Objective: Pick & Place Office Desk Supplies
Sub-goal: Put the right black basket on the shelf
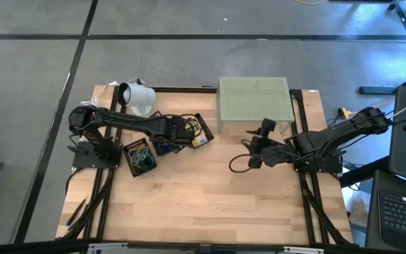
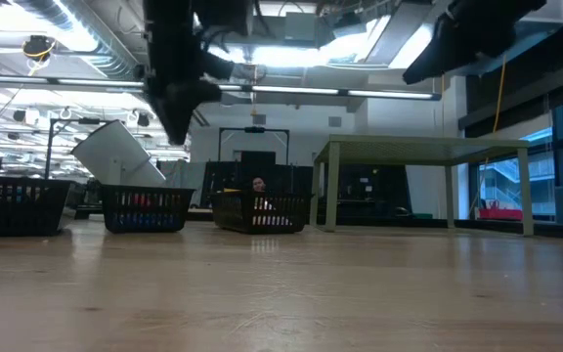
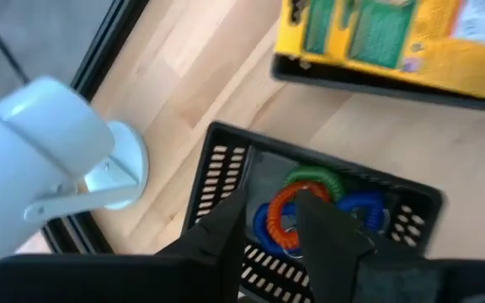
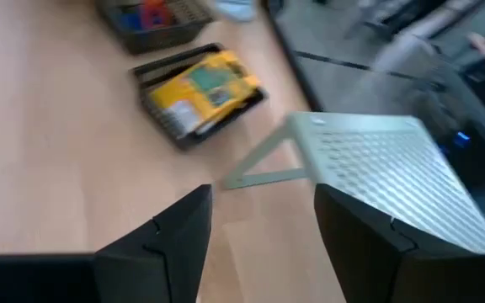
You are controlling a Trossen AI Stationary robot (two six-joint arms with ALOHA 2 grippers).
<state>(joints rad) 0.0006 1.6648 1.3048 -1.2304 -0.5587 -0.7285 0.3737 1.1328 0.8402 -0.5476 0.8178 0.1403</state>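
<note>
Over the middle basket (image 3: 226,160), left pincer (image 3: 280,231) stands part-open, empty; rubber bands (image 3: 310,202) lie inside. Closing step. Next: lift clear. Right pincer (image 4: 263,236) part-open, idle by the stand (image 4: 394,168).

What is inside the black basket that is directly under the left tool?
In the black basket lie coiled bands, green, red and blue. The left tool hovers above and covers the near part, so anything beneath the fingers stays hidden.
</note>
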